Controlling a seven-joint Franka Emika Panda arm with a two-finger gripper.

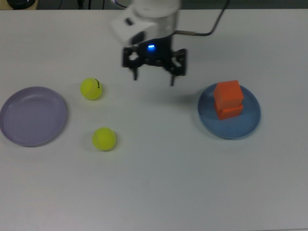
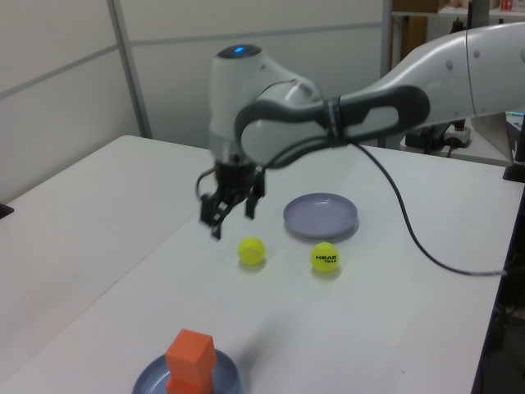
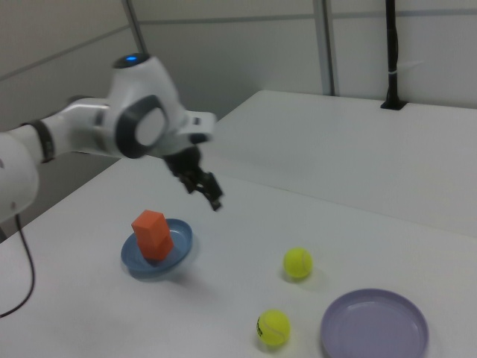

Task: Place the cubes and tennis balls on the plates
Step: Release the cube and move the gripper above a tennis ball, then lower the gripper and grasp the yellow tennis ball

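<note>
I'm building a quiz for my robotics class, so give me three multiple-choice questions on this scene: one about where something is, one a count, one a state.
1. Where are the matte orange cubes?
A. stacked on the round blue plate
B. on the round lavender plate
C. on the bare table

2. How many fuzzy yellow-green tennis balls lie off the plates?
A. none
B. one
C. two

3. The robot gripper is:
A. shut on a cube
B. open, holding nothing
C. shut on a ball

Answers: A, the cubes sit stacked on blue; C, both balls rest on the table; B, the jaws stand apart and empty.
</note>
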